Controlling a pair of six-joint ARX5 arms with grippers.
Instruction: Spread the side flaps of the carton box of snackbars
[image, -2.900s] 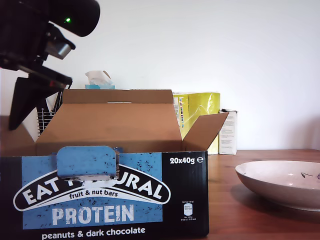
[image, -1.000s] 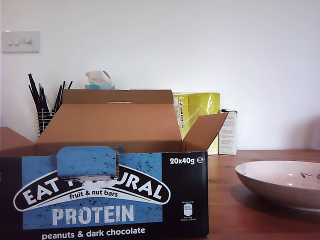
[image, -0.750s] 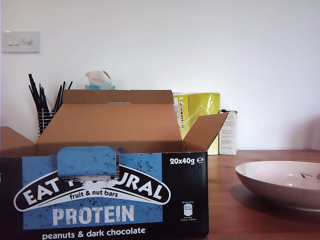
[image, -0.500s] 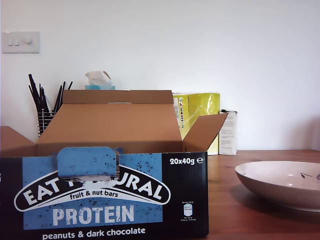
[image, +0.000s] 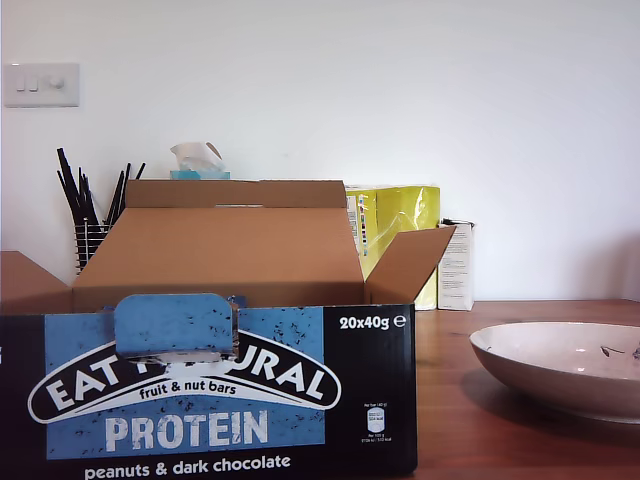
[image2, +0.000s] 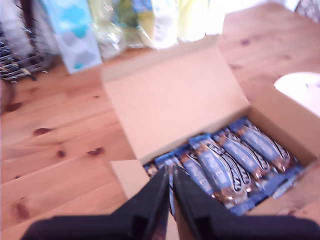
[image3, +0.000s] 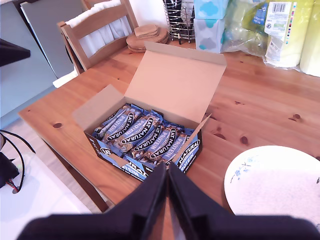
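The carton box of snackbars (image: 210, 390) stands open at the exterior view's lower left, its wide brown lid panel (image: 225, 245) raised behind. One side flap (image: 410, 262) slants outward at the exterior view's right end; the other side flap (image: 30, 285) leans out at the left end. Wrapped bars (image3: 142, 131) fill the box. Neither gripper shows in the exterior view. My first gripper (image2: 170, 172) is shut and empty, hovering above the box (image2: 225, 150) near a flap (image2: 127, 175). My second gripper (image3: 166, 167) is shut and empty, high above the box's printed front (image3: 150, 162).
A white plate (image: 560, 365) (image3: 272, 180) lies on the wooden table (image3: 250, 105) beside the box. Behind stand a yellow packet (image: 400, 225), a slim white carton (image: 458, 265), a tissue box (image: 198, 160) and a wire holder of black sticks (image: 90, 215). A chair (image3: 100, 27) stands at the table's edge.
About 2.9 s ago a dark arm filled the exterior view's upper left; it has left that view. The box and its flaps have stayed still over the last second.
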